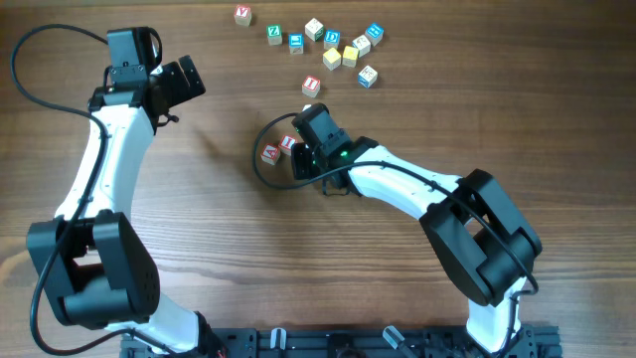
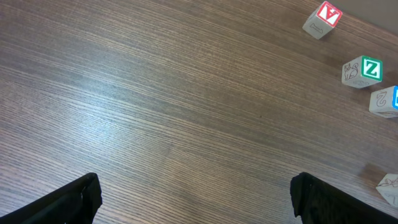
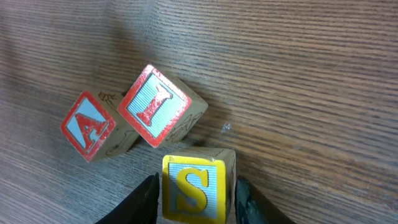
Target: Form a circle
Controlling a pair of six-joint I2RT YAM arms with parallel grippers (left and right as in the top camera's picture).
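Observation:
Of the circle, a short arc of three wooden letter cubes shows: a red "A" cube [image 3: 89,126] [image 1: 269,153], a red "I" cube [image 3: 155,106] [image 1: 288,142] touching it, and a yellow "S" cube [image 3: 194,186] just below. My right gripper [image 3: 198,200] [image 1: 304,151] straddles the S cube, which rests on the table, with a sliver of gap at each finger. In the overhead view the gripper hides the S cube. My left gripper [image 2: 196,199] [image 1: 187,80] hangs wide open over bare wood at the far left, holding nothing.
Several loose letter cubes lie at the table's far side: a red "Y" [image 1: 242,14] [image 2: 324,17], a green "Z" [image 1: 274,33] [image 2: 364,70], blue and yellow ones [image 1: 341,55], and a lone red cube [image 1: 311,86]. A black cable [image 1: 260,167] loops beside the arc.

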